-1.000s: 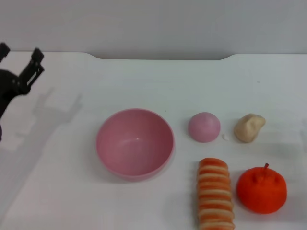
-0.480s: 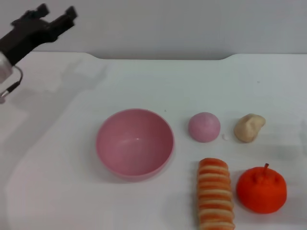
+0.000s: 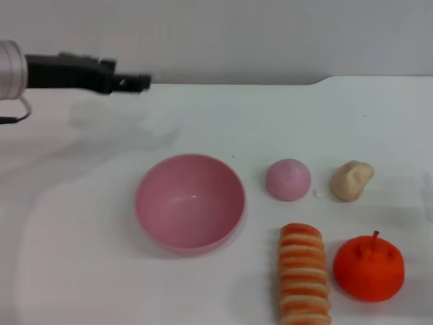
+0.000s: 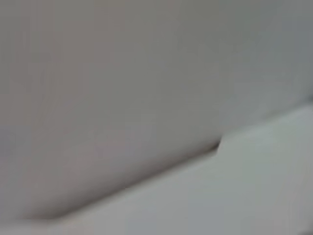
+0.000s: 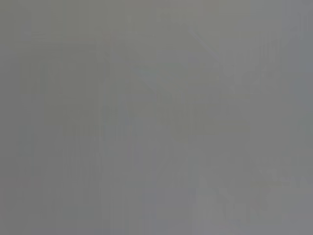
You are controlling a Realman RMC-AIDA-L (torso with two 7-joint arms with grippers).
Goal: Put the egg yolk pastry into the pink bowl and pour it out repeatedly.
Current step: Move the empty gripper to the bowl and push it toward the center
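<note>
The left gripper (image 3: 139, 83) reaches in level from the counter's (image 3: 81, 271) left side, above its far edge; seen side-on, whether its fingers are apart or closed cannot be told, and it holds nothing. The right gripper is out of sight. The pink bowl (image 3: 190, 202) stands upright and empty near the counter's middle. Toward the right edge lie a small pink dome (image 3: 288, 179), then the egg yolk pastry (image 3: 351, 180). At the near edge sit a striped bread roll (image 3: 304, 282) and an orange fruit-shaped toy (image 3: 369, 267).
</note>
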